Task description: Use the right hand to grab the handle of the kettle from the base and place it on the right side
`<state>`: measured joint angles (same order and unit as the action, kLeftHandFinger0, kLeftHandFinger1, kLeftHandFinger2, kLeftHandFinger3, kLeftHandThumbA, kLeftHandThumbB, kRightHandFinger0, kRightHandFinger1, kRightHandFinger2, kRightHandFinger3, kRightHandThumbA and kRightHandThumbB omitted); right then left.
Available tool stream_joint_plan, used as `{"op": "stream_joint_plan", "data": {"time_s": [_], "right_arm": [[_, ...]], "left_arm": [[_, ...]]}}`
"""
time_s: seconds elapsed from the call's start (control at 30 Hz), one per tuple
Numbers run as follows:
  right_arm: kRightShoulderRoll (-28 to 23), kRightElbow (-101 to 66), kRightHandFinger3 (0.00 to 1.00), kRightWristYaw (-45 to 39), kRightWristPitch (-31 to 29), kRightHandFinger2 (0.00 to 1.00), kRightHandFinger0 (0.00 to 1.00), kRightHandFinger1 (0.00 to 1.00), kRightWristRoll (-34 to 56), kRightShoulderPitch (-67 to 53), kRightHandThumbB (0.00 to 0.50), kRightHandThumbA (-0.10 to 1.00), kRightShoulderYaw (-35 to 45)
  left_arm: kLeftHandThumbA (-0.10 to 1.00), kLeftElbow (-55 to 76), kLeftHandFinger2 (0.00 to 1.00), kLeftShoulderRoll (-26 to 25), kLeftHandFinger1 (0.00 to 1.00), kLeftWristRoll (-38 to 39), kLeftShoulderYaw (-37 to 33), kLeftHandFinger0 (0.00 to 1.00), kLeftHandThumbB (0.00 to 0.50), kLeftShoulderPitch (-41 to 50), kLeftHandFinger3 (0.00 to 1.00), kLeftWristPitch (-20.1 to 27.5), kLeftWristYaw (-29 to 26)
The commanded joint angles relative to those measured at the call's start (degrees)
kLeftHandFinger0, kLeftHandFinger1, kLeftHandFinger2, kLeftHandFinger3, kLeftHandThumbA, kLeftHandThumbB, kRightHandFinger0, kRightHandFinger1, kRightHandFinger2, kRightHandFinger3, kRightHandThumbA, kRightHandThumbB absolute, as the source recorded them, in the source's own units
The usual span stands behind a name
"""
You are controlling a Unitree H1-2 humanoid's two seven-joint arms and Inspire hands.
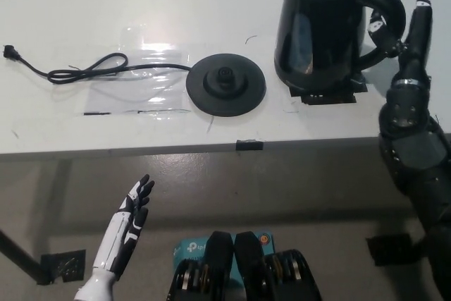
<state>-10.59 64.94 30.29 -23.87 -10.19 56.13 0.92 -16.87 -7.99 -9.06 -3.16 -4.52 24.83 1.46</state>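
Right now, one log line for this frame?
kettle: upright on table, right of base, on black tape marks | right hand: open beside handle | left hand: open, resting low
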Motion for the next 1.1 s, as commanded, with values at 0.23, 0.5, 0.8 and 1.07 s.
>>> {"op": "stream_joint_plan", "data": {"time_s": [0.23, 0.5, 0.8, 1.07], "right_arm": [[-4.69, -20.31, 1.00, -17.51, -0.72, 1.00, 1.00, 1.00, 8.28, -9.55, 0.500, 0.80, 1.28], [-6.23, -36.72, 1.00, -21.96, 1.48, 1.00, 1.00, 1.00, 11.06, -17.86, 0.500, 0.89, 1.97], [-5.30, -67.40, 1.00, -24.36, 5.95, 1.00, 1.00, 1.00, 20.38, -29.22, 0.500, 0.96, 4.39], [0.79, -75.28, 1.00, -25.15, 2.31, 1.00, 1.00, 1.00, 4.11, -45.49, 0.500, 1.00, -5.08]], "left_arm": [[1.00, 0.88, 1.00, -0.95, 1.00, 1.10, 0.82, 1.00, 0.500, -0.57, 1.00, 2.10, -0.56], [1.00, 0.31, 1.00, -1.18, 1.00, 0.82, 1.15, 1.00, 0.500, -0.76, 1.00, 2.10, -1.05], [1.00, -0.34, 1.00, -0.87, 1.00, 1.07, 0.91, 1.00, 0.500, -1.30, 1.00, 2.10, -0.66], [1.00, -0.92, 1.00, -1.33, 1.00, 1.68, 1.27, 1.00, 0.500, -0.85, 1.00, 2.10, -0.53]]}}
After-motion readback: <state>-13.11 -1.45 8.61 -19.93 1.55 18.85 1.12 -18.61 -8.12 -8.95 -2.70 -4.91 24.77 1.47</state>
